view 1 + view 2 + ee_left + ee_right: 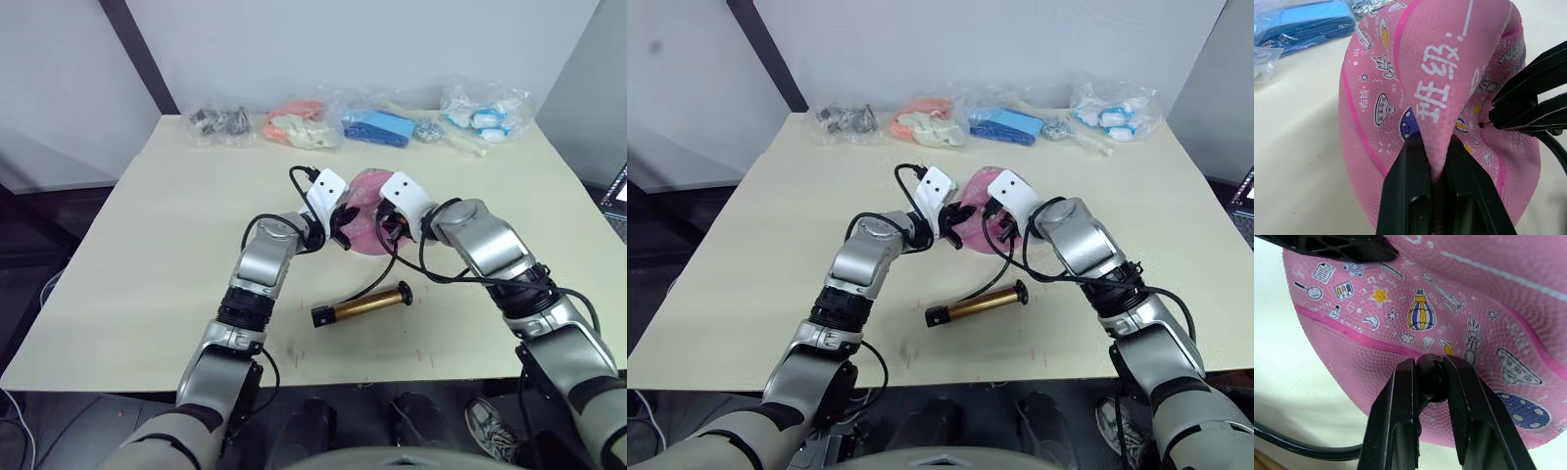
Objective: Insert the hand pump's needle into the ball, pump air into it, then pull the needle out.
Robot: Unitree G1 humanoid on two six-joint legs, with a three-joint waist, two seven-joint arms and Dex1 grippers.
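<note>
The hand pump [362, 304] lies on the table [147, 245], nearest to the camera, and its black hose [377, 279] goes up toward the ball [364, 223]. The pink ball is saggy and rests in the middle of the table between both grippers. The left gripper [1436, 147] pinches a fold of the ball. The right gripper [1429, 374] is closed on the black fitting [1430, 377] of the needle, which touches the ball. Several bags [377, 125] lie along the far edge.
</note>
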